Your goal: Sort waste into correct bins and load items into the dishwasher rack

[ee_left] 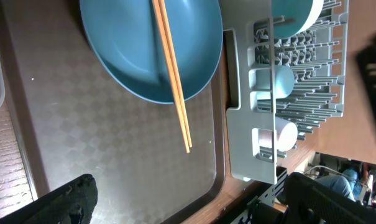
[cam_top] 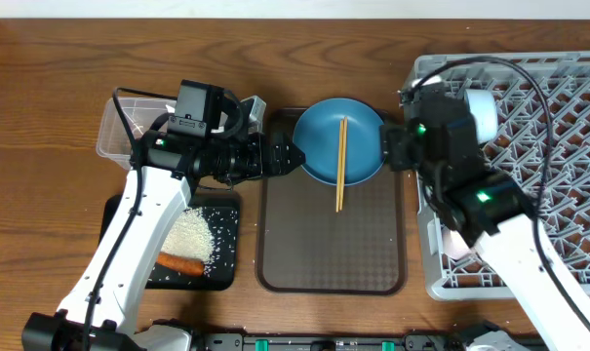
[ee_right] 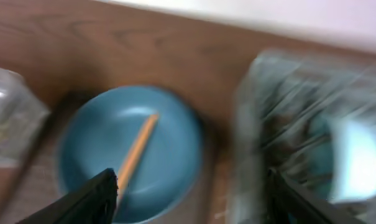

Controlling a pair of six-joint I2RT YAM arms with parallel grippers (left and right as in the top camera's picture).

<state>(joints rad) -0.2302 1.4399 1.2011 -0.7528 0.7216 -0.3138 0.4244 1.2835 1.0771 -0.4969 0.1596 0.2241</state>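
Here we see the large blue round plate [cam_top: 319,146] lying on the far end of a brown serving tray [cam_top: 334,249] in the middle of the desk [cam_top: 41,58]. The pair of wooden chopsticks [cam_top: 340,171] is laid across it, their near tips reaching past the plate's rim over the tray. The left gripper [cam_top: 283,157] hangs just beside the plate's left rim with its fingers spread wide and nothing between them. From its wrist camera we see both fingers low in the frame, far apart, above the bare tray. The right gripper [cam_top: 390,146] sits just beside the plate's right rim, between the plate and the dishwasher rack [cam_top: 568,146]. Its wrist view is blurred, yet its fingers stand well apart and we see nothing pinched, though we cannot tell whether one touches the plate. The rack fills the right side of the desk, and in its left part stand a light blue bowl [ee_left: 299,12], a light blue cup [ee_left: 278,79] and a pinkish-white cup [ee_left: 281,134]. Toward the near left corner the black tray [cam_top: 228,275] holds a heap of white rice grains [cam_top: 192,232] and an orange carrot [cam_top: 180,263] lying just nearer than the rice. Beyond it, toward the far left, stands the clear plastic tub [cam_top: 119,127]; what it holds we cannot make out.
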